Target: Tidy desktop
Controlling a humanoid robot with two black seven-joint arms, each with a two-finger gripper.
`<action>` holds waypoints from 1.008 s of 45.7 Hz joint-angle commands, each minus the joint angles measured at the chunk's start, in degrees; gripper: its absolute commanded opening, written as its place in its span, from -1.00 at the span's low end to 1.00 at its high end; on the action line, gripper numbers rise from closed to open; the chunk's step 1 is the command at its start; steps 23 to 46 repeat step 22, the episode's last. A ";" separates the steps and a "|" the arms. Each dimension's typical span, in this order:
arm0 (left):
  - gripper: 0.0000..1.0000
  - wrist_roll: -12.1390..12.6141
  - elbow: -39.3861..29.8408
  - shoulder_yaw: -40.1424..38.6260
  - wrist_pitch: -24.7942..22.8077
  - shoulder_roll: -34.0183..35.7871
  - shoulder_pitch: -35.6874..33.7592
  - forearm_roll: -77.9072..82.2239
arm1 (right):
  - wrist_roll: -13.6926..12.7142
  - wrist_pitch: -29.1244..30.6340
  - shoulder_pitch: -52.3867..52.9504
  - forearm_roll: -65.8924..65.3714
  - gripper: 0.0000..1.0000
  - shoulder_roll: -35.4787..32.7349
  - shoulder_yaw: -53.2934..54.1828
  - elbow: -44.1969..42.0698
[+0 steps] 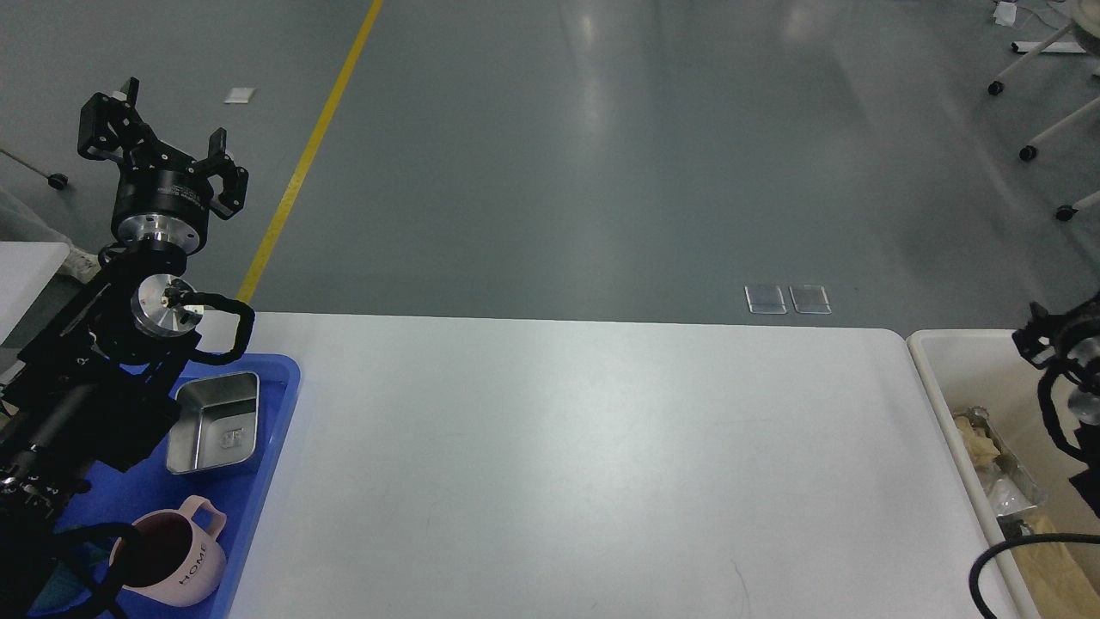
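The desktop (584, 464) is a wide white tabletop with rounded corners, and its middle bears nothing. My left gripper (168, 129) is raised above the far left corner, over the floor beyond the table. Its two fingers stand open and hold nothing. My right arm enters at the right edge above the off-white bin (932, 378). Its gripper (1035, 337) shows only as a dark end, partly cut off, so its fingers cannot be told apart.
A blue tray (277, 404) at the left holds a steel rectangular container (215, 421) and a pink mug (185, 567). In the bin lie a foil tray (1001, 468) and crumpled brown paper. Wheeled stands are on the floor at the far right.
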 commanded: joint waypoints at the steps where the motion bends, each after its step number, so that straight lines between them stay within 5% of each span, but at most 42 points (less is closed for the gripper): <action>1: 0.93 0.15 0.00 -0.31 -3.33 -1.28 0.20 -1.35 | -0.12 0.77 2.65 3.88 1.00 4.76 1.79 0.78; 19: 0.94 0.59 0.35 0.57 -9.31 -4.88 0.82 -5.39 | 0.76 14.66 3.00 10.57 1.00 12.41 1.88 1.22; 46: 0.94 0.67 0.88 0.66 -10.45 -4.97 1.52 -5.39 | 0.94 15.37 3.00 10.48 1.00 13.11 1.88 1.22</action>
